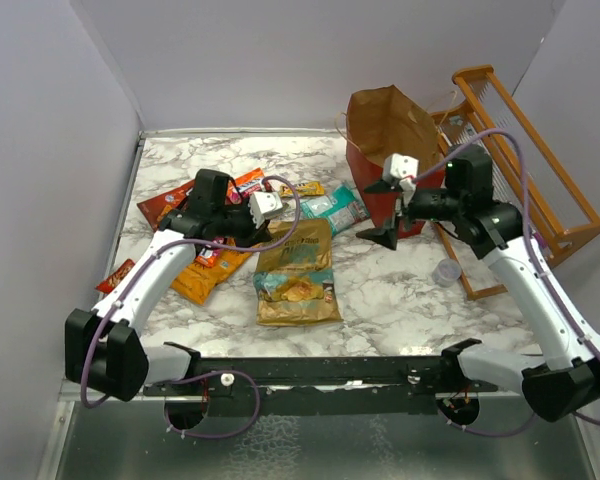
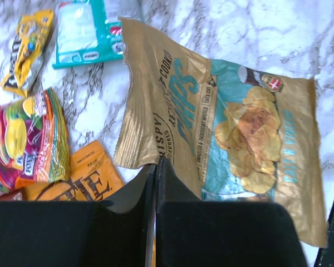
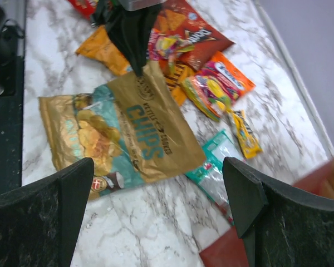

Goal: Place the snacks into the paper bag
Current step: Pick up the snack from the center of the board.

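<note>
The tan-and-teal chip bag [image 1: 298, 270] [image 2: 239, 122] [image 3: 117, 128] is mid-table, its upper part lifted. My left gripper [image 1: 268, 232] [image 2: 156, 161] is shut on its upper corner edge, which is raised well off the table. More snacks lie beyond: dark red Doritos bag [image 1: 165, 205] [image 3: 183, 28], orange pouch [image 1: 202, 275] [image 2: 92, 181], pink pouch [image 2: 28, 139] [image 3: 209, 92], teal pouch [image 1: 332, 207] [image 2: 80, 30] [image 3: 211, 167], yellow bar [image 2: 25, 53] [image 3: 245, 133]. The red paper bag [image 1: 385, 125] [image 3: 228, 253] stands open at the back. My right gripper [image 1: 388, 225] [image 3: 158, 167] hovers wide open and empty just in front of it.
An orange wooden rack [image 1: 540, 170] leans at the right wall behind the right arm. A small clear cup [image 1: 446, 272] sits by the rack's near leg. A small red bar [image 1: 115, 275] lies near the left wall.
</note>
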